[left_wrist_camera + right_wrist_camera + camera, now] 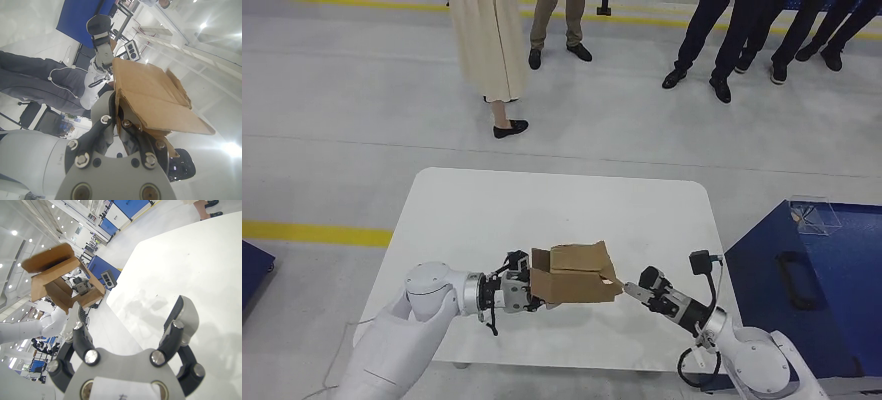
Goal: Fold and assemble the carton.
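Aloft, one carton (pixel 572 272) is hanging above the tabletop (pixel 492 210), between two arms.

Left jaws are clamping one carton wall at its left end; cardboard is hiding their far finger, while the near finger (pixel 103 109) is pressing beside the wall's edge. Right jaws are standing wide apart just beside the carton's right end, gripping nothing; one finger (pixel 80 313) is sitting at a lower corner, though contact is hard to make out. From the right wrist, the carton is showing as an open tube, with the left jaws peeking through it. Its flaps are overlapping, so counting them is unsure.
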`<move>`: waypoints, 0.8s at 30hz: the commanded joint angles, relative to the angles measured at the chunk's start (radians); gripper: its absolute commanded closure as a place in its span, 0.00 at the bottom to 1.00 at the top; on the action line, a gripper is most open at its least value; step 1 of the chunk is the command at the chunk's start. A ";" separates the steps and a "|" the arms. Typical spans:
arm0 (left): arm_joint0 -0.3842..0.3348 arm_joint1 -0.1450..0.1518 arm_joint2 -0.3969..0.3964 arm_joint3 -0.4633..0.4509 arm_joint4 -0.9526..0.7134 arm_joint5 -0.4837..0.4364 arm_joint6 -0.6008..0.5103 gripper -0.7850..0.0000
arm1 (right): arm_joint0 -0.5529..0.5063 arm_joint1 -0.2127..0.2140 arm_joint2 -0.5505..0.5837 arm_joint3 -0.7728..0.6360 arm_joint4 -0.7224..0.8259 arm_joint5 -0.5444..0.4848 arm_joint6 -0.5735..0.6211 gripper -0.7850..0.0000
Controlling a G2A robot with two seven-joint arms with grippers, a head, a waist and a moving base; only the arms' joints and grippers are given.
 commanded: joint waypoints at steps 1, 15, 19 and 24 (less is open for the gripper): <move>0.008 -0.002 0.003 -0.002 -0.037 0.047 0.027 1.00 | -0.001 -0.001 -0.001 -0.001 -0.021 0.002 -0.013 0.00; -0.018 0.001 0.042 -0.013 -0.070 0.198 0.063 1.00 | 0.001 -0.009 -0.033 -0.015 -0.195 0.077 -0.066 0.00; -0.016 0.004 0.042 -0.021 -0.062 0.184 0.075 1.00 | 0.018 -0.014 -0.079 0.004 -0.221 0.080 -0.041 0.00; -0.020 0.003 0.046 -0.011 -0.084 0.182 0.087 1.00 | 0.031 -0.021 -0.148 0.024 -0.235 0.054 -0.010 0.00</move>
